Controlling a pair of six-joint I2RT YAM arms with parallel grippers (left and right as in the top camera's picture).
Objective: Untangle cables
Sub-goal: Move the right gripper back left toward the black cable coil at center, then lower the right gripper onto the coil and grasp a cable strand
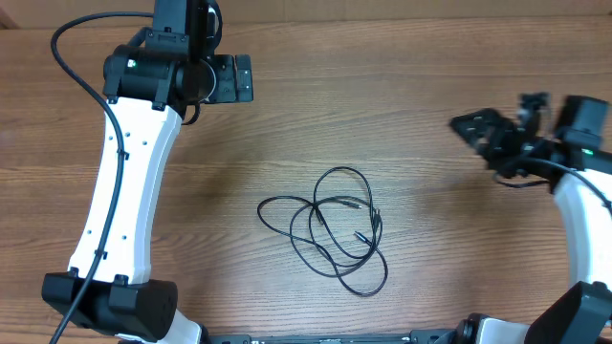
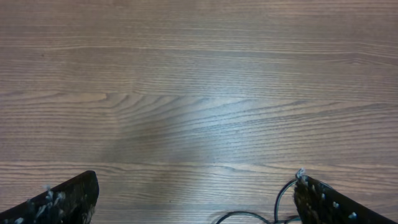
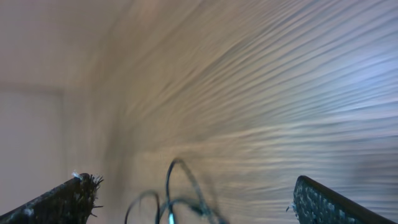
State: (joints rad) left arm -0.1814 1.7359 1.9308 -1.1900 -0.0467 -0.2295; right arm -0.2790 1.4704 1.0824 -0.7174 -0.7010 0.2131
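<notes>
The wooden table [image 1: 430, 57] fills the overhead frame and carries nothing but the task's things. The left arm [image 1: 129, 191] runs up the left side and the right arm [image 1: 583, 205] sits at the right edge, both drawn back, probably so the work area is in plain sight before any reach.

The left hand [image 1: 247, 78], at upper left, is spread as wide as it goes and grips nothing. In its wrist view bare wood shows between the fingers [image 2: 68, 199]. The right hand [image 1: 469, 129], at middle right, is likewise fully spread and empty, aimed toward the centre. Its wrist view is blurred.

The cables [image 1: 330, 234] lie just below centre, well apart from both hands, in loose overlapping loops, not a tight knot. Small grey plug ends [image 1: 356, 204] sit inside the loops, likely the best places to start pulling.
</notes>
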